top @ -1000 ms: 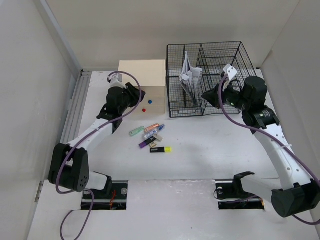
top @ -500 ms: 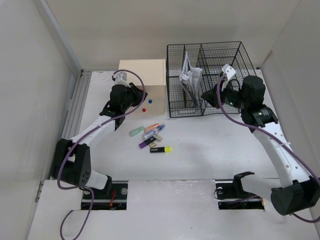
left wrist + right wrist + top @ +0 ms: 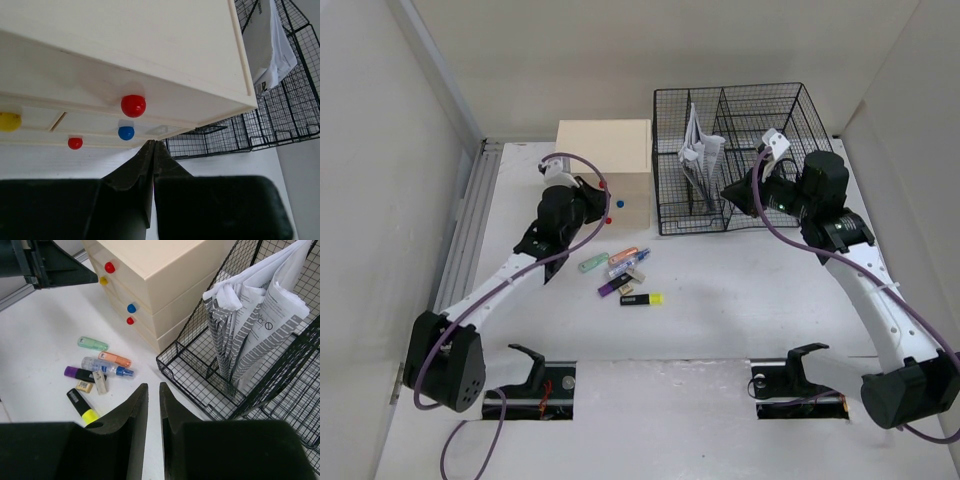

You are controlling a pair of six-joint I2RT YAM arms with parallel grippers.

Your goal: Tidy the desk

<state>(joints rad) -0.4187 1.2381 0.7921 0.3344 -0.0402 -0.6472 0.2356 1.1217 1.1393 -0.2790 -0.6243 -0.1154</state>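
Note:
The white desk carries a loose pile of small items: a green marker, an orange one, a clear blue-capped tube, a purple marker, a black-and-yellow highlighter and two small erasers. My left gripper is shut with nothing in it, its tip just in front of the beige drawer box, below the big red knob and beside the blue knob. Over the desk by the organizer's front, my right gripper hangs with a narrow empty gap between its fingers.
A black wire mesh organizer stands at the back right with folded papers upright in one compartment. The drawer box also has a small red knob and a yellow knob. A metal rail runs along the desk's left edge.
The left gripper has closed from partly open to fully shut, and its arm has drawn back slightly from the drawer box front. The right arm has hardly moved.

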